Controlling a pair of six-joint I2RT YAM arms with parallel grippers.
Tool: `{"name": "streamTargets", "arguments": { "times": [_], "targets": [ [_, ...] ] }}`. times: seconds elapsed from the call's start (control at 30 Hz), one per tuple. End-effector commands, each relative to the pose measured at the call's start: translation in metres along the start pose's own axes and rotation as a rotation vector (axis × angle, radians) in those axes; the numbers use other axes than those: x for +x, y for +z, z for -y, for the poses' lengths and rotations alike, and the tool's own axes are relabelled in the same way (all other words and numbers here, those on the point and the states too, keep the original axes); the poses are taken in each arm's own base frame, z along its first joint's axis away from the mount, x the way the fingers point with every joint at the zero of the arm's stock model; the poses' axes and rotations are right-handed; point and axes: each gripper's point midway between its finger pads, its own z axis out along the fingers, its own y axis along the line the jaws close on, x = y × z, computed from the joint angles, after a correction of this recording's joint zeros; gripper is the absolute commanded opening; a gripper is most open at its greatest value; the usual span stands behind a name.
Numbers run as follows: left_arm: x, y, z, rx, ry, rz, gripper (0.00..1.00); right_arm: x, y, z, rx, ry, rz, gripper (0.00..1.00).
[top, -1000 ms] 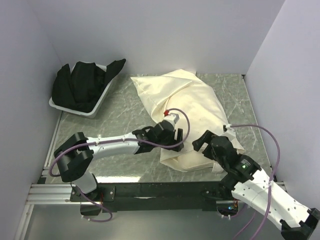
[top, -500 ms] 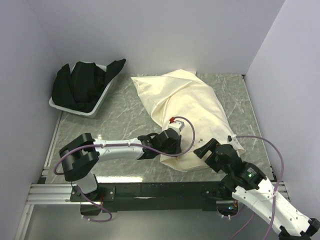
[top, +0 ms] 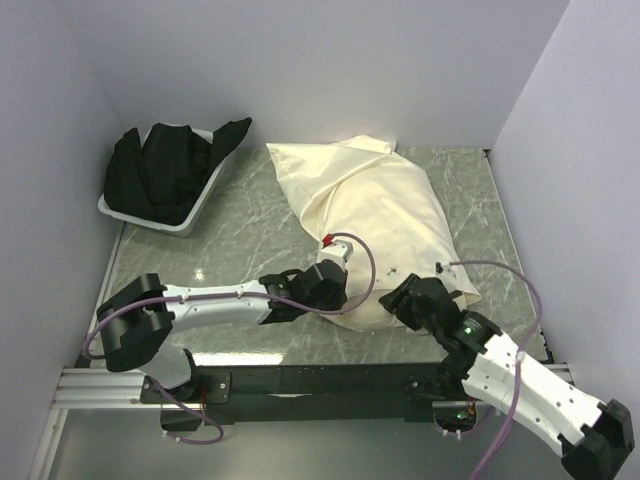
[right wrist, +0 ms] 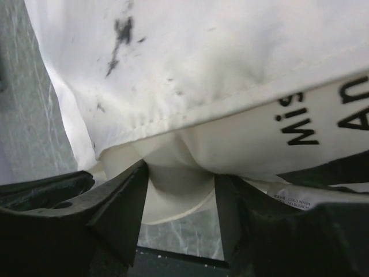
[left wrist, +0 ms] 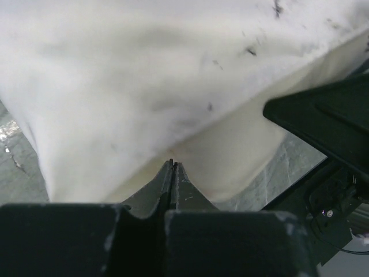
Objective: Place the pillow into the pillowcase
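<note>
Right now I see the thin, wrinkled cream cloth pillowcase (top: pixel 390 200) lying bulged on the green marbled desk (top: pixel 240 235), its mouth toward the arms. Under its hem the thick padded cream pillow (right wrist: pixel 259 153) with black lettering peeks out. My left pincer (left wrist: pixel 172 167) is pressed together at the pillowcase's near edge; whether any cloth is caught I cannot tell. My right pincer (right wrist: pixel 181 176) stands spread, a cream fold filling its gap.

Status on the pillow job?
Left gripper shut at pillowcase edge. Right gripper open, straddling same edge. Pillow lettered end sticking out. Nothing blocking.
</note>
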Motion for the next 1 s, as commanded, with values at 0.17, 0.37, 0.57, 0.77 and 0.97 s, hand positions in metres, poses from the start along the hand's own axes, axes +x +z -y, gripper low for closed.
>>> {"name": "streamTargets", "arguments": {
  "times": [0.17, 0.37, 0.57, 0.77, 0.97],
  "targets": [
    [-0.042, -0.032, -0.009, -0.071, 0.082, 0.112, 0.66, -0.047, 0.004, -0.067, -0.097, -0.184, 0.135, 0.5],
    [-0.071, -0.018, 0.006, -0.081, 0.324, 0.122, 0.79, -0.027, -0.01, -0.031, -0.1, -0.006, 0.091, 0.64],
    [-0.075, 0.011, 0.019, -0.053, 0.517, 0.106, 0.81, -0.003, -0.008, -0.005, -0.16, 0.216, 0.043, 0.79],
    [-0.093, 0.037, 0.015, -0.11, 0.584, 0.175, 0.83, -0.004, -0.007, -0.013, -0.238, 0.29, 0.05, 0.83],
    [-0.122, 0.052, 0.015, -0.173, 0.579, 0.275, 0.67, -0.002, 0.007, -0.019, -0.271, 0.322, 0.053, 0.84]
  ]
}}
